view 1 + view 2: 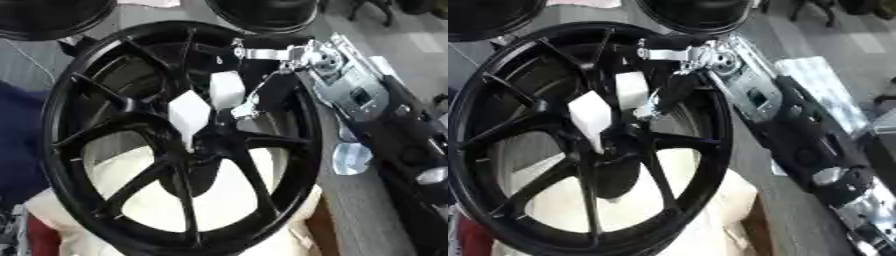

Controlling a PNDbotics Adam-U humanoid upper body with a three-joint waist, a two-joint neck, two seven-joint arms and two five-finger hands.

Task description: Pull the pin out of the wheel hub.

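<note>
A large black wheel hub [61,125] with thin spokes lies on a cream cushion [219,200] and fills most of both views. Two white pins show near its centre. The lower one [188,116] has a blocky head and a tapered stem that reaches into the hub's middle. The other one [227,89] sits just up and to the right of it. My right hand [273,86] comes in from the upper right on a silver wrist [328,62]. Its black fingers curl over the rim, around this upper white pin, one finger against the pin's right side. My left hand does not show.
Two more black wheels [262,12] lie at the far edge. My right forearm [394,130] crosses the grey surface on the right, over a white sheet [824,80]. Dark blue cloth [17,135] lies to the left of the hub.
</note>
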